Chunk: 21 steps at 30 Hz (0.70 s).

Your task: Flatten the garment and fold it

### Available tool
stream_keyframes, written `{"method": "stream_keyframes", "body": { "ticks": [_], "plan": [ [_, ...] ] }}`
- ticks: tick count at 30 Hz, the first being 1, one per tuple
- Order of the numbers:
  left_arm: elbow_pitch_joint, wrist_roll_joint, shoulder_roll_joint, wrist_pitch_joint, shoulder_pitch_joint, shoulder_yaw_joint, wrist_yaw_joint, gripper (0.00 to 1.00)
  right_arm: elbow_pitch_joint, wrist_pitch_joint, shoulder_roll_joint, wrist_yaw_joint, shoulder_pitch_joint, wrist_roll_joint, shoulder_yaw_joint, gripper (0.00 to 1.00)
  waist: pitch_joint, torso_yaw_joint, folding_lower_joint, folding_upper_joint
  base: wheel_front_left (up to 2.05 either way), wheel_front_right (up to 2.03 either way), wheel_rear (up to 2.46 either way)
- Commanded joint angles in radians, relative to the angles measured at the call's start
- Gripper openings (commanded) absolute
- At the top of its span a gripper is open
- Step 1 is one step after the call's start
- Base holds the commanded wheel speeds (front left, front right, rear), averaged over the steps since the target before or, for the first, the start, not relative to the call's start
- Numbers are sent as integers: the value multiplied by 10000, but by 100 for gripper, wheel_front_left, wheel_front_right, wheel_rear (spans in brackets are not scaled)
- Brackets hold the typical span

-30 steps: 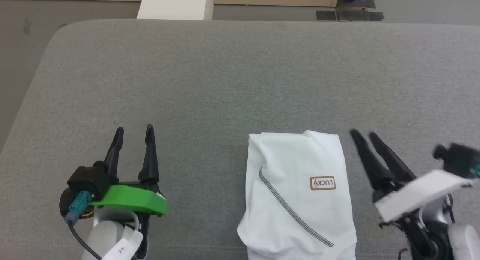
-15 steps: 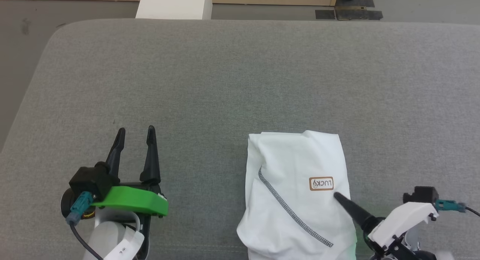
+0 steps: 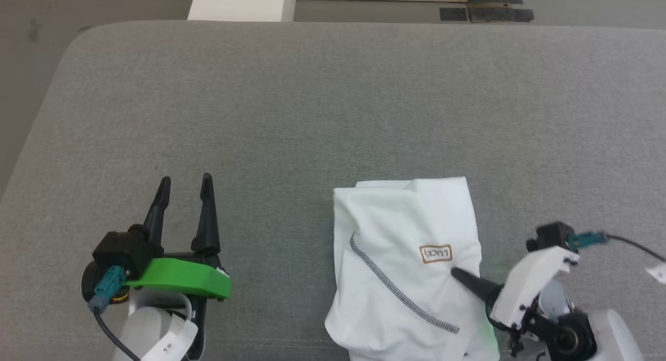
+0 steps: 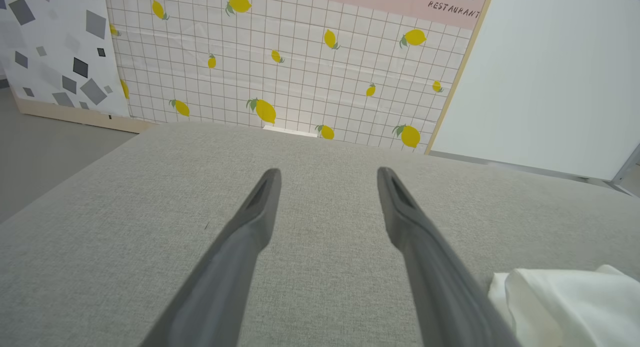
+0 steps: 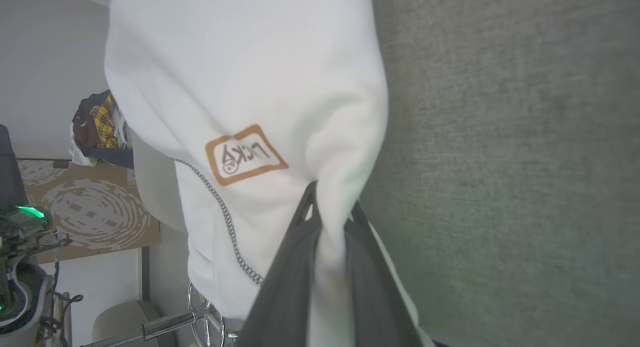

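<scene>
The garment (image 3: 400, 231) lies folded into a white bundle at the near middle-right of the grey surface, with a brown logo patch (image 3: 435, 253) and a dark zigzag seam (image 3: 395, 293). My right gripper (image 3: 455, 271) reaches in from the lower right and is shut on the garment's right edge. In the right wrist view white fabric (image 5: 240, 77) is pinched between the right gripper's (image 5: 330, 202) two dark fingers. My left gripper (image 3: 186, 180) rests at the lower left, open and holding nothing, well apart from the garment. In the left wrist view the left gripper's (image 4: 327, 172) fingers stand spread, with the garment's corner (image 4: 565, 302) at the lower right.
The grey padded surface (image 3: 333, 106) stretches wide beyond the garment, with a rounded far-left corner. A white block (image 3: 242, 3) stands on the floor past its far edge, and black tape patches (image 3: 486, 12) lie to the right. A lemon-patterned wall (image 4: 300, 62) rises behind.
My right gripper swung from beside the garment's upper right down to its lower right edge and closed on the fabric. The garment bunched slightly leftward. The left arm stayed still.
</scene>
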Motion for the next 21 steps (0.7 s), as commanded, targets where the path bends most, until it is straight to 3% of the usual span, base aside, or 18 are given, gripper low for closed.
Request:
{"method": "stream_keyframes", "body": {
  "ticks": [1, 10, 21],
  "plan": [
    [-92, 65, -30, -38, 47, 26, -3, 100, -215, 154, 15, -13, -402, -395, 109, 0, 134, -265, 0, 0, 0, 0, 0],
    [-717, 394, 15, -38, -343, 168, -49, 100, -685, 1268, -295, -13, -2479, -3431, 1148, 0, 991, -2027, 0, 0, 0, 0, 0],
    [-1298, 749, 545, -38, -1129, 77, -71, 100, 1056, 472, -1172, -13, -5091, -5528, 495, 0, 2465, -4011, 0, 0, 0, 0, 0]
  ]
}}
